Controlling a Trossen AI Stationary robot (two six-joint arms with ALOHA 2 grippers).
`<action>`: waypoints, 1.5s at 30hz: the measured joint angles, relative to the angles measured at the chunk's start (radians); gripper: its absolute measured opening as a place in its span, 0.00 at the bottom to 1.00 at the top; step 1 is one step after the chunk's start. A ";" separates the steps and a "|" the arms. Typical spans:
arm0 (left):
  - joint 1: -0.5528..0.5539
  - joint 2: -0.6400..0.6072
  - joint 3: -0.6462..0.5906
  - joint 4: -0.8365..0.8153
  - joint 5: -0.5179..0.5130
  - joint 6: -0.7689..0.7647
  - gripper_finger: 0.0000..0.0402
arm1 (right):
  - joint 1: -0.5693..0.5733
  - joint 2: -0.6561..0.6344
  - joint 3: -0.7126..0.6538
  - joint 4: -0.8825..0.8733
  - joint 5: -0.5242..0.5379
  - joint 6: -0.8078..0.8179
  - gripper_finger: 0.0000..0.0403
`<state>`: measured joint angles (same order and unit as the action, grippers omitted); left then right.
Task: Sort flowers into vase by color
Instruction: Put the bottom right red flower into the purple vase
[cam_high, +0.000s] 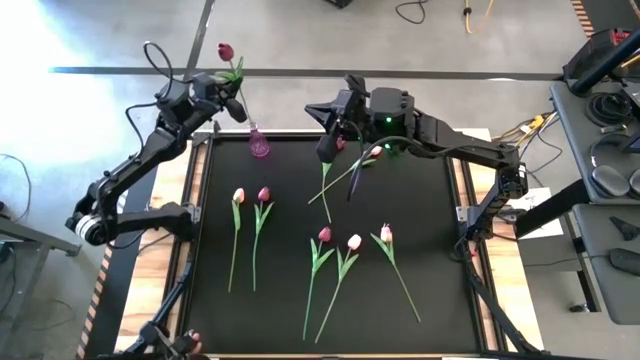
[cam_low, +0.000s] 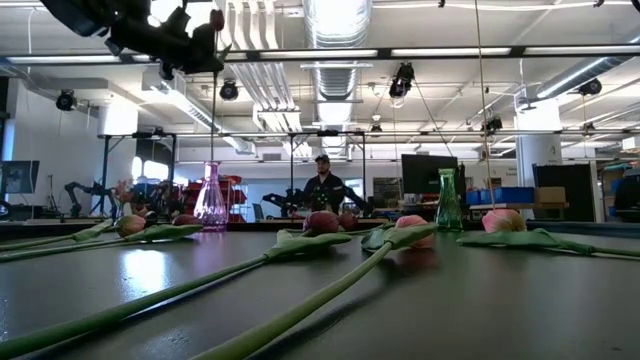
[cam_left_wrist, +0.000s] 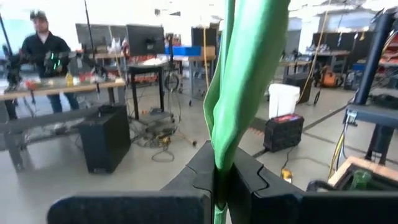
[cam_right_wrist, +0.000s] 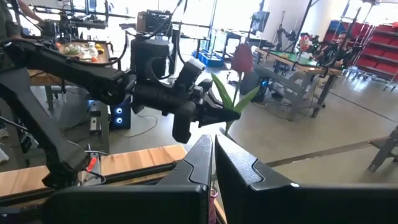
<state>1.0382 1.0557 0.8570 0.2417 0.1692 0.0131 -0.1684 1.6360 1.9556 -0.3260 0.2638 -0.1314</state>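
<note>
Left pincer (cam_high: 232, 98) is clamped on a red tulip (cam_high: 226, 52), upright above the pink vase (cam_high: 259, 144) at the worktop's (cam_high: 420, 200) far left. Right pincer (cam_high: 333, 140), far centre, is closed; whether it holds anything, I cannot tell. Other flowers (cam_high: 325, 236) lie flat. Likely light with whippy stems: grip mid-stem.

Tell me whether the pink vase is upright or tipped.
Upright. In the low view the pink vase stands on its base on the table, neck pointing straight up. The held tulip's stem reaches down into it.

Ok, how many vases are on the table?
2: a pink vase at the mat's far-left edge, and a green vase seen in the low and left wrist views. Others may be hidden.
</note>
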 joint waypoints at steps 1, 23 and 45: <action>0.003 0.004 0.000 -0.014 0.000 -0.001 0.00 | 0.000 0.000 0.000 0.000 0.000 0.000 0.03; 0.005 0.135 -0.092 0.101 0.034 0.043 0.00 | 0.000 0.000 -0.001 -0.042 0.000 0.000 0.03; 0.007 0.080 -0.312 0.267 0.050 -0.022 0.23 | 0.000 0.001 -0.002 -0.055 0.000 0.026 0.03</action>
<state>1.0454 1.1360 0.5446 0.5082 0.2192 -0.0093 -0.1684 1.6371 1.9541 -0.3807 0.2634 -0.1055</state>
